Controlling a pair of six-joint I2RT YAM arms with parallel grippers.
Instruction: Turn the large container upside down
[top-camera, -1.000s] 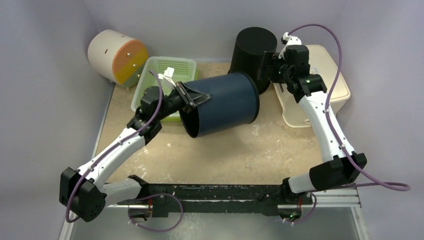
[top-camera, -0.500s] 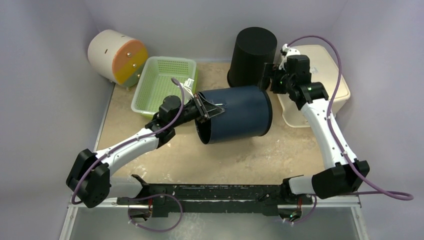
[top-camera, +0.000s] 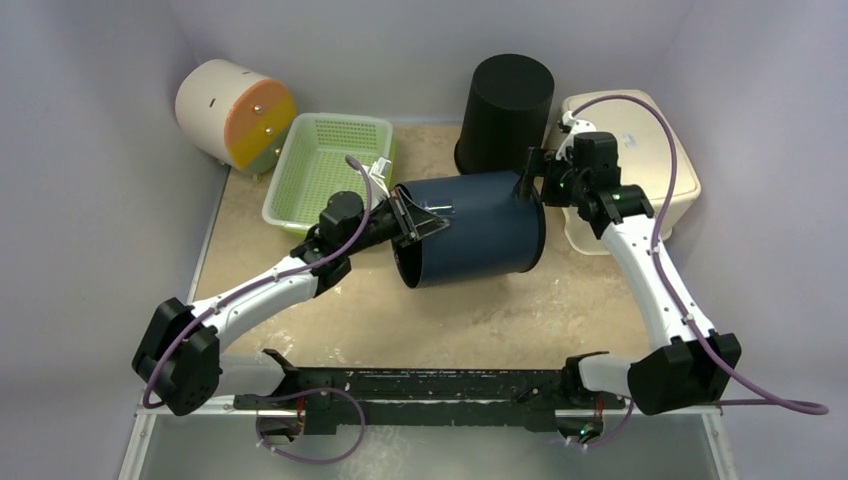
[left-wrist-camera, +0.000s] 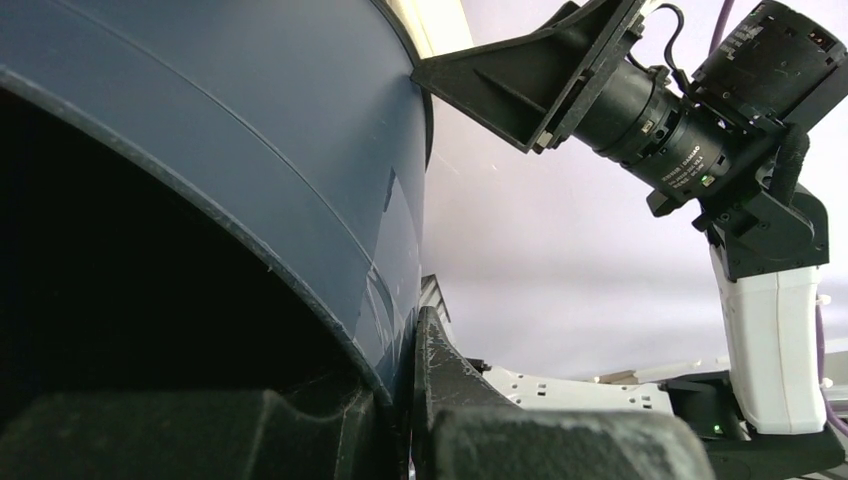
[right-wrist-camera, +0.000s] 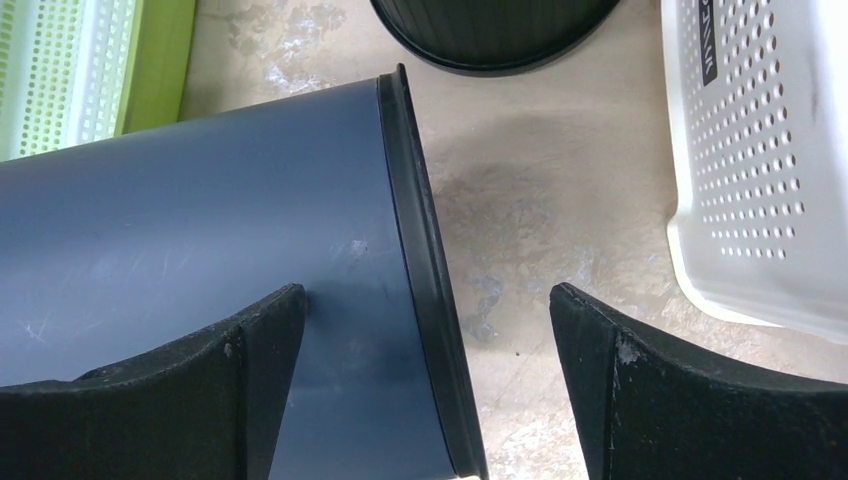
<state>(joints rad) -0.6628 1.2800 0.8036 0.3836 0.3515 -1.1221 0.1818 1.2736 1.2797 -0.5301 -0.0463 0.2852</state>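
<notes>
- A speckled beige table (top-camera: 560, 300) sits between lilac walls.
- The dark blue large container (top-camera: 470, 225) is tipped on its side mid-table, with its mouth toward the left arm.
- The left gripper (top-camera: 415, 215) is clamped on the mouth rim, one finger inside and one outside.
- The right gripper (top-camera: 528, 178) hangs over the base edge, jaws spread, holding nothing.
- The flip looks about half done. The next move is to close the right gripper and open the left one off the rim.
</notes>
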